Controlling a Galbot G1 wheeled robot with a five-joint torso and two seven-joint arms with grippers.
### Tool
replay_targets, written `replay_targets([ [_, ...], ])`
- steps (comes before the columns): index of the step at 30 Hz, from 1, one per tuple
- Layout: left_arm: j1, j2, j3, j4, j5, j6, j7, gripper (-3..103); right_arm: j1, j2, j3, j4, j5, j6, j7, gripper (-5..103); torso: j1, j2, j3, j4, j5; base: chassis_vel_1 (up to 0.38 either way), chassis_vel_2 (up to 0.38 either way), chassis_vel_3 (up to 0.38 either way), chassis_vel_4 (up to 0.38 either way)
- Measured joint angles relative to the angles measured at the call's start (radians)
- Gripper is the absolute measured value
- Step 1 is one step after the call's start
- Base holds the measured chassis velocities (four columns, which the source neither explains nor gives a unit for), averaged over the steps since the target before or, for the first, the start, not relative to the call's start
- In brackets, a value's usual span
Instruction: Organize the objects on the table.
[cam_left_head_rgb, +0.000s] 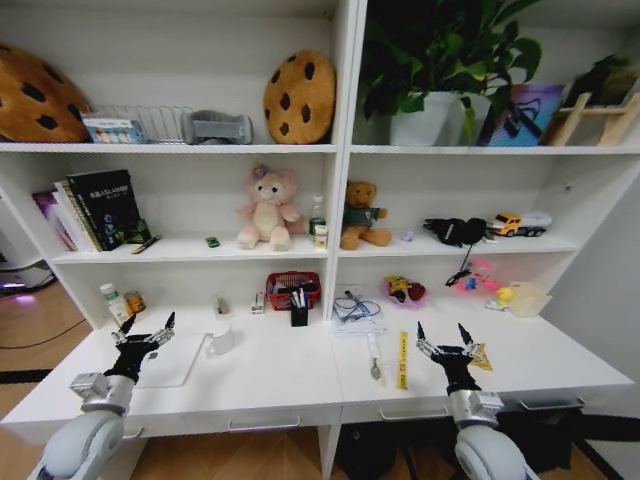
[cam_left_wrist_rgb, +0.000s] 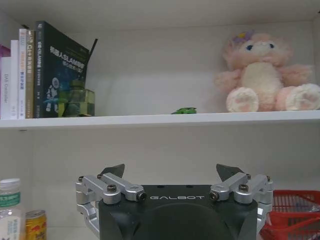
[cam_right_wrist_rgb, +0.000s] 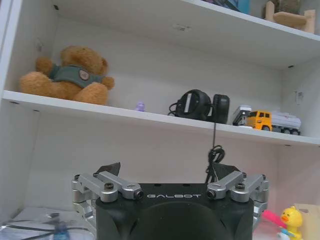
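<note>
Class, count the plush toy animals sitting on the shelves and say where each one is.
2. A pink and cream plush toy sits on the middle shelf left of the white divider; a brown teddy bear in a green top sits just right of it. Others may be hidden.

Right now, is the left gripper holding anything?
No, the left gripper hovers open above the table, with nothing between its fingers.

White shelving (cam_left_head_rgb: 340, 150) against a wall, wooden floor (cam_left_head_rgb: 40, 330), perhaps laminate.
</note>
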Motion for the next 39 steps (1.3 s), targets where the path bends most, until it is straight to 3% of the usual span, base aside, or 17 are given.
replay_targets([
  [5, 0.0, 0.0, 0.0, 0.0, 0.0, 0.0, 0.0, 100, -0.002, 0.006, 0.0, 0.001, -0.013, 0.001, 0.015, 100, 0.0, 0.0, 0.0, 0.0003, -0.0012, -0.284, -0.297, 0.293, 0.302],
  [7, 0.0, 0.0, 0.0, 0.0, 0.0, 0.0, 0.0, 100, 0.003, 0.015, -0.001, -0.003, -0.037, 0.014, 0.034, 100, 0.0, 0.0, 0.0, -0.0001, 0.0013, -0.307, -0.287, 0.307, 0.27],
  [10, 0.0, 0.0, 0.0, 0.0, 0.0, 0.0, 0.001, 100, 0.016, 0.027, -0.002, -0.002, -0.052, 0.019, 0.069, 100, 0.0, 0.0, 0.0, -0.0001, -0.0005, -0.25, -0.283, 0.234, 0.278],
  [14, 0.0, 0.0, 0.0, 0.0, 0.0, 0.0, 0.001, 100, 0.017, 0.027, -0.004, 0.035, -0.049, -0.066, 0.138, 100, 0.0, 0.0, 0.0, 0.0, 0.0007, -0.068, -0.105, 0.126, 0.058],
  [17, 0.0, 0.0, 0.0, 0.0, 0.0, 0.0, 0.001, 100, 0.004, 0.014, -0.008, 0.093, 0.055, -0.222, 0.191, 100, 0.0, 0.0, 0.0, -0.0003, 0.0001, -0.009, 0.001, -0.003, -0.015],
  [18, 0.0, 0.0, 0.0, 0.0, 0.0, 0.0, 0.001, 100, 0.004, 0.014, -0.008, 0.093, 0.055, -0.222, 0.191, 100, 0.0, 0.0, 0.0, -0.0003, 0.0001, -0.016, 0.06, -0.035, -0.047],
  [21, 0.0, 0.0, 0.0, 0.0, 0.0, 0.0, 0.0, 100, 0.009, -0.013, -0.011, 0.16, 0.191, -0.434, 0.26, 100, 0.0, 0.0, 0.0, 0.0005, -0.0009, 0.057, 0.08, -0.046, -0.063],
  [22, 0.0, 0.0, 0.0, 0.0, 0.0, 0.0, 0.0, 100, 0.009, -0.013, -0.011, 0.16, 0.191, -0.434, 0.26, 100, 0.0, 0.0, 0.0, 0.0005, -0.0009, 0.057, 0.091, -0.054, -0.056],
  [25, 0.0, 0.0, 0.0, 0.0, 0.0, 0.0, 0.0, 100, 0.046, -0.029, -0.019, 0.177, 0.275, -0.562, 0.315, 100, 0.0, 0.0, 0.0, 0.0004, -0.0003, 0.064, 0.052, -0.04, -0.037],
  [30, 0.0, 0.0, 0.0, 0.0, 0.0, 0.0, 0.0, 100, 0.093, -0.033, -0.039, 0.14, 0.333, -0.624, 0.344, 100, 0.0, 0.0, 0.0, 0.0, 0.0003, 0.011, 0.006, -0.007, -0.004],
  [39, 0.0, 0.0, 0.0, 0.0, 0.0, 0.0, 0.0, 100, 0.15, -0.031, -0.064, 0.019, 0.355, -0.628, 0.336, 100, 0.0, 0.0, 0.0, 0.0001, 0.0, 0.0, 0.0, 0.0, 0.0],
])
